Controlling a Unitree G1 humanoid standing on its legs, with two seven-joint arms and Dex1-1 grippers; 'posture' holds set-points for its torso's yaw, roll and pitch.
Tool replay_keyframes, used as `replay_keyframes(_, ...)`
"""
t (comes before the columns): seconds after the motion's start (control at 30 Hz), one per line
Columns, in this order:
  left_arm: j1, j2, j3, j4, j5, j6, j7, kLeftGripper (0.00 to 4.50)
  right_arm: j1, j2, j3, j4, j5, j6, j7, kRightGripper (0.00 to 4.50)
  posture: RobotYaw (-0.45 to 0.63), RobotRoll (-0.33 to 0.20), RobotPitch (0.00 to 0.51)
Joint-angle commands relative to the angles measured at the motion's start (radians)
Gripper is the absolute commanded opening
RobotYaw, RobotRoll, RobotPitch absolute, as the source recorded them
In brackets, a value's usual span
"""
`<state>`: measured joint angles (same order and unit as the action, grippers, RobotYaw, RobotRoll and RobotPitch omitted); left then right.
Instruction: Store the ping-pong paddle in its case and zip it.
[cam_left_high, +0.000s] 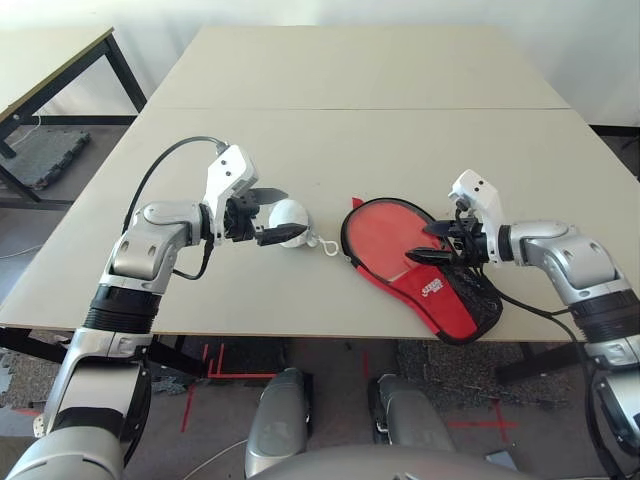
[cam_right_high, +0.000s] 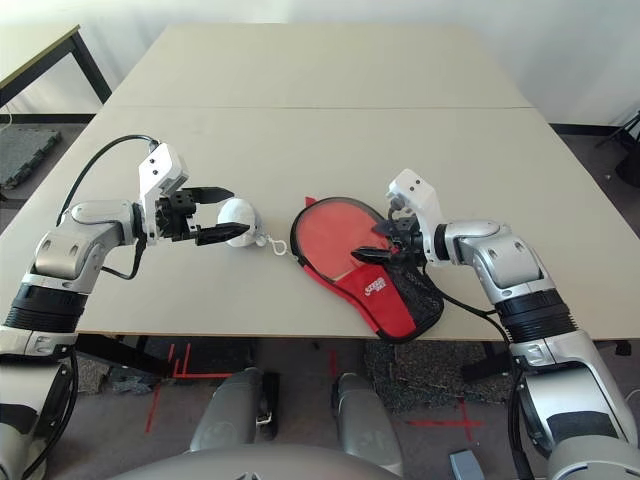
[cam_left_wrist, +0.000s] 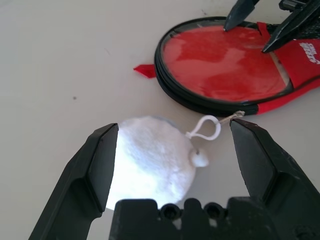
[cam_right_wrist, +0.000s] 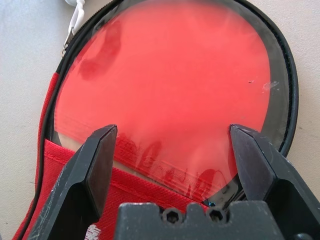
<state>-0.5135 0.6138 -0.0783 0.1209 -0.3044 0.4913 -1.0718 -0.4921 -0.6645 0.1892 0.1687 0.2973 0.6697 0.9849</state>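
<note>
Left eye view: beige table (cam_left_high: 400, 150), near edge toward the robot. The case (cam_left_high: 440, 290) lies flat close to that near edge, right of centre — round end toward the table's middle, narrow end angled toward the near right. Its black zipper rim (cam_left_wrist: 165, 82) runs around the round end; the narrow end is red fabric with a white logo (cam_left_high: 432, 289) and black mesh alongside.

The ping-pong paddle (cam_right_wrist: 170, 85) sits inside the case, red rubber face up, filling the round end. The red fabric edge covers its lower part; the handle cannot be made out.

A white fuzzy ball (cam_left_wrist: 152, 165) rests on the table left of the case, linked to the zipper rim by a small white loop (cam_left_wrist: 206, 129).

Left gripper (cam_left_high: 268, 214): fingers spread wide, holding nothing. The fuzzy ball sits between and just past its fingertips; contact cannot be confirmed.

Right gripper (cam_left_high: 428, 243): fingers also spread wide, nothing held — it hangs over the case where the paddle face meets the red fabric edge. In the right wrist view the paddle face lies between the two black fingers (cam_right_wrist: 92, 165); whether the tips touch it cannot be told.
</note>
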Motion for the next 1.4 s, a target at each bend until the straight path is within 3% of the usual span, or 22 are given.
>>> replay_keyframes(0.03,-0.004,0.001,-0.006,0.009,0.017,-0.014,0.017,4.50,0.021,0.008,0.026,0.014,-0.022,0.008,0.011,4.44,0.15,0.000,0.077)
replay_keyframes(0.53,-0.115,-0.052,-0.135,0.241,0.233,-0.158,0.117,4.50,0.062,0.032,0.023,-0.052,-0.022,0.040,0.002,4.44,0.13,0.000,0.083)
replay_keyframes(0.63,-0.135,-0.063,-0.165,0.287,0.276,-0.187,0.129,3.82,0.065,0.036,0.021,-0.058,-0.021,0.044,0.000,4.50,0.12,0.000,0.085)
replay_keyframes(0.97,-0.239,-0.138,-0.209,0.423,0.357,-0.229,0.158,0.04,0.087,0.044,0.012,-0.078,-0.022,0.051,-0.013,4.50,0.10,0.000,0.086)
replay_keyframes(1.23,-0.360,-0.184,-0.223,0.596,0.417,-0.306,0.178,0.01,0.112,0.050,0.006,-0.103,-0.016,0.064,-0.030,4.50,0.08,0.000,0.085)
replay_keyframes(1.4,-0.463,-0.226,-0.228,0.764,0.463,-0.436,0.226,0.01,0.138,0.063,-0.002,-0.109,-0.010,0.080,-0.048,4.50,0.07,0.000,0.093)
